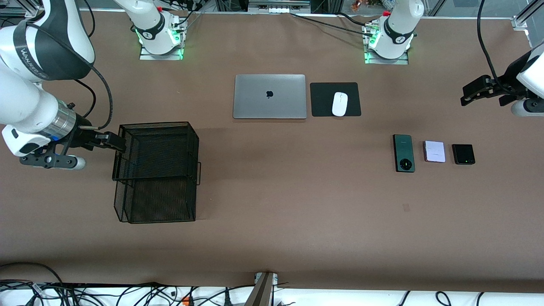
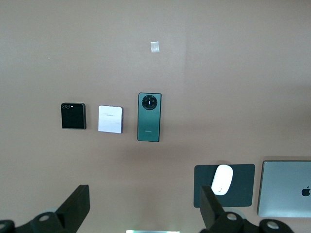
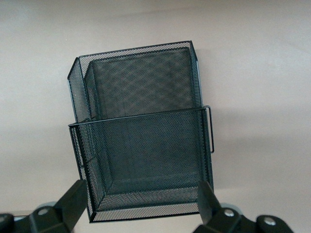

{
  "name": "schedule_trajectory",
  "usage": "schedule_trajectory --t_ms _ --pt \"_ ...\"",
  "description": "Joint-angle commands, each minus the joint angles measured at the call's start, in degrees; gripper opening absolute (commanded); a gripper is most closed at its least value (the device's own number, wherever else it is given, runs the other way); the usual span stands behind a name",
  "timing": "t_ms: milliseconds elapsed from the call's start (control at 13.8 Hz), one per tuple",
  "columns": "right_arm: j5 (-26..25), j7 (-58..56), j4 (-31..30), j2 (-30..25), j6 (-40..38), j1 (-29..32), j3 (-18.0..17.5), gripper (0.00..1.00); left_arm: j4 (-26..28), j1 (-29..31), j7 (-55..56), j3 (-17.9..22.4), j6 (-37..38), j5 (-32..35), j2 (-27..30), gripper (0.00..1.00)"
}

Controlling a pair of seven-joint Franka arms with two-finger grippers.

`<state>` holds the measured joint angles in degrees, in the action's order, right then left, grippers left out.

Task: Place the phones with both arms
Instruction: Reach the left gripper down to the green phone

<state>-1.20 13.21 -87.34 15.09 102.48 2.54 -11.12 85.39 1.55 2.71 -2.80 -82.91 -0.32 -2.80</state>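
Right now my left gripper [image 2: 143,211] hangs in the air with its fingers spread wide and nothing between them, over bare table at the left arm's end. My right gripper [image 3: 138,206] is also spread apart and empty, held over the edge of the black mesh basket [image 1: 155,172] at the right arm's end of the table. Three phones lie flat in a row on the table, well apart from the basket: the dark green phone [image 1: 403,153], the pale lilac-white phone [image 1: 434,151] beside it, and the small black phone [image 1: 463,154] nearest the left arm's end. Farther from the front camera sit a closed silver laptop [image 1: 270,96] and a white mouse [image 1: 339,103] on a black pad [image 1: 323,102].
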Motion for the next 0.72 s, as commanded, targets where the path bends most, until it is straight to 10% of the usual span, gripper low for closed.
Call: schedule_trajectory --t_ms 0,650 --pt "-0.47 -0.56 0.15 -0.76 -0.96 0.80 -0.57 1.00 -0.13 0.47 -0.87 0.08 1.08 -1.09 0.61 1.00" --pt "-0.38 -0.82 0.51 -0.68 -1.14 0.89 -0.57 1.00 9.94 1.44 -1.75 0.17 -10.39 0.84 -1.68 1.00"
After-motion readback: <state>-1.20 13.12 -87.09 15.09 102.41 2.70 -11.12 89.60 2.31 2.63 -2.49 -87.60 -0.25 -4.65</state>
